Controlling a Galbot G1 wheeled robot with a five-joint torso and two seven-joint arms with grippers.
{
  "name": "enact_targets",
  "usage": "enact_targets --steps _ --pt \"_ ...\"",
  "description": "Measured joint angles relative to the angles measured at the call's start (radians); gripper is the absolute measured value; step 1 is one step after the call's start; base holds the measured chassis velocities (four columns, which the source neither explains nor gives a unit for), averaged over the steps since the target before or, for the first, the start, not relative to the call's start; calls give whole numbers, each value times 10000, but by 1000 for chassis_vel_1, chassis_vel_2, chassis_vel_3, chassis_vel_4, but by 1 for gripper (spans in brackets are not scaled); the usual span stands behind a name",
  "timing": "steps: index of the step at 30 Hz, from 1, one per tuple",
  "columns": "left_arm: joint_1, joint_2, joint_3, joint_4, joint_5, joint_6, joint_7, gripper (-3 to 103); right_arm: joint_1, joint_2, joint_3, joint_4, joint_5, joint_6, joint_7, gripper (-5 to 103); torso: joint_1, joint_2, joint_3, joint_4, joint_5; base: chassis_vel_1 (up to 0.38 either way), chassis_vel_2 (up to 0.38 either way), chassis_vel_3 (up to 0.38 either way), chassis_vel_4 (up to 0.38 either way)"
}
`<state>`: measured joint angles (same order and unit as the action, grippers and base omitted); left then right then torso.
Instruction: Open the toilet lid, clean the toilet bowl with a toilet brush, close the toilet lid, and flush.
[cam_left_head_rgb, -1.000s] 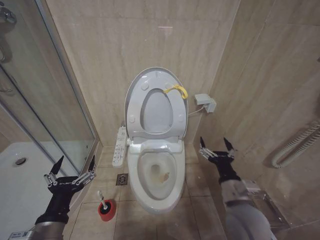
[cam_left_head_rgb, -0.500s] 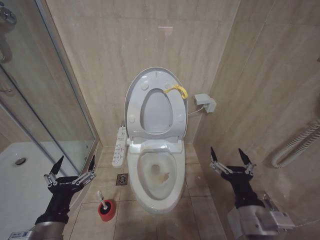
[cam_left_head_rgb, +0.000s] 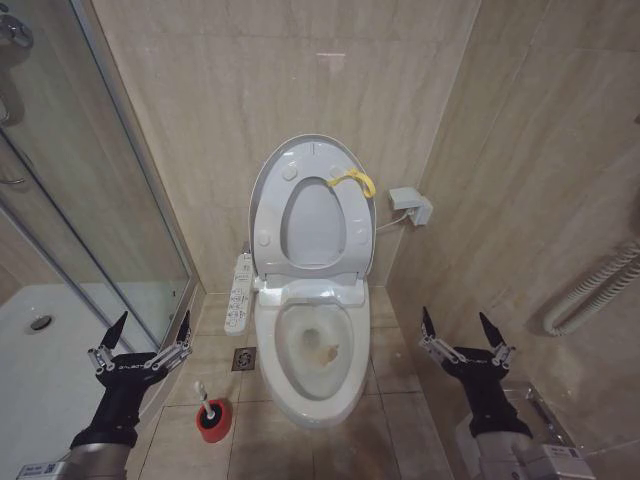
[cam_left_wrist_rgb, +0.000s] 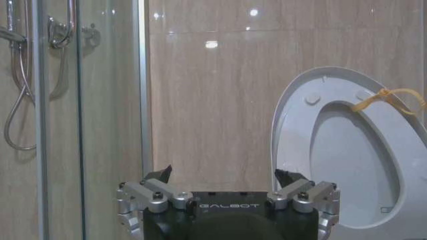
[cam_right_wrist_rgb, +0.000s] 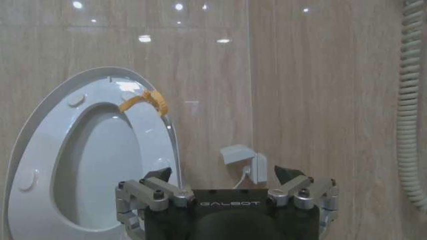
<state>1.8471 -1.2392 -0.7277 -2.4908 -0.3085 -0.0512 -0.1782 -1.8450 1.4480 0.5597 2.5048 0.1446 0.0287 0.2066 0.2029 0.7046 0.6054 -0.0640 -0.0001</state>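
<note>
Toilet lid (cam_left_head_rgb: 270, 190) upright against wall with seat ring, exposing stained toilet bowl (cam_left_head_rgb: 312, 352). Toilet brush (cam_left_head_rgb: 204, 398) stands in red holder (cam_left_head_rgb: 212, 421) on floor, left of bowl. Left claw (cam_left_head_rgb: 140, 345) is off to the left of it, fingers apart, pointing level and forward. Right claw (cam_left_head_rgb: 466, 340) apart, empty, near right wall.

Head camera looks down; both wrist cameras face the raised toilet lid (cam_left_wrist_rgb: 347, 150)

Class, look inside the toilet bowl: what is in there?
Inside the toilet bowl there is yellowish-brown staining around the drain. Its near inner wall is hidden by the front rim.
</note>
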Motion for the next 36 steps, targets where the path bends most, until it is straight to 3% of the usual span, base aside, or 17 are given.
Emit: enact_targets --steps 36 --pt "0 0 0 0 0 0 0 100 23 -14 -40 -47 -24 -18 12 100 0 -1 1 0 1 0 0 0 0"
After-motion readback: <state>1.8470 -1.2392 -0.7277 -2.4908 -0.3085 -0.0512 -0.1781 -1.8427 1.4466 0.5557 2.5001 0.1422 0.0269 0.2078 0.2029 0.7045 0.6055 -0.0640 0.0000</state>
